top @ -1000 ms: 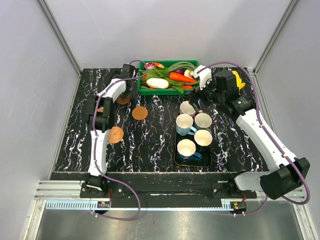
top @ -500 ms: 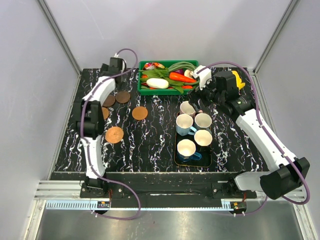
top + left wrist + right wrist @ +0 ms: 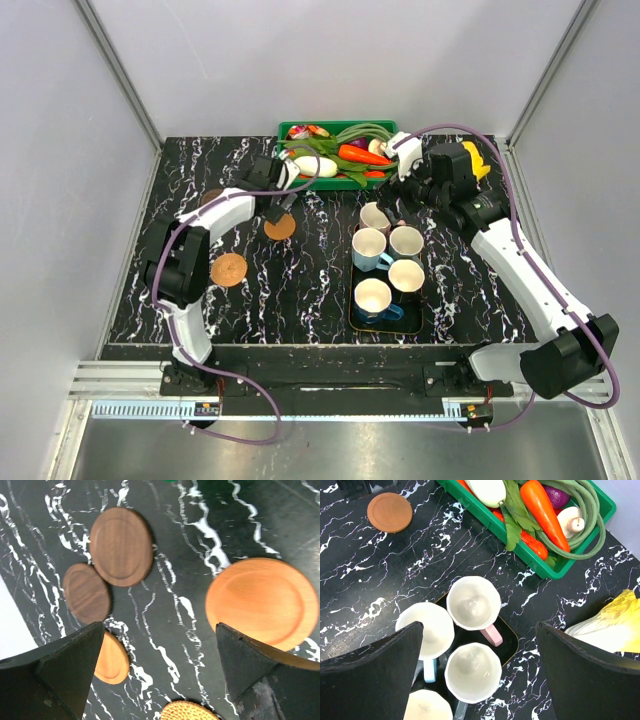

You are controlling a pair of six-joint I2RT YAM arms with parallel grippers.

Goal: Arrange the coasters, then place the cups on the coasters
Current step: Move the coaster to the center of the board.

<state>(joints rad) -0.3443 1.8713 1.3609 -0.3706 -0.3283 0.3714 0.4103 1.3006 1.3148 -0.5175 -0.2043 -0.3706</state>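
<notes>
Several round coasters lie on the left half of the black marble table. In the top view an orange-brown coaster [image 3: 280, 227] lies mid-table and another [image 3: 230, 269] nearer. My left gripper [image 3: 277, 203] hovers open just behind the first, holding nothing. Its wrist view shows two dark brown coasters [image 3: 121, 546] [image 3: 86, 592], a large orange one [image 3: 262, 602], a half-hidden orange one [image 3: 112, 660] and a woven one [image 3: 189, 711]. Several cups [image 3: 369, 245] with white insides stand on a black tray [image 3: 385, 325]. My right gripper [image 3: 418, 188] hangs open above the pink-handled cup [image 3: 473, 603].
A green tray [image 3: 335, 182] of vegetables stands at the back centre, with a carrot [image 3: 545, 510] and a white radish [image 3: 487, 490] in it. A pale cabbage [image 3: 610, 625] lies at the back right. The left arm's forearm [image 3: 225, 212] covers part of the coaster area.
The left arm has swung from the far left corner rightward, and its gripper now hangs by the orange coaster near the green tray. The right arm and the cups have not moved.
</notes>
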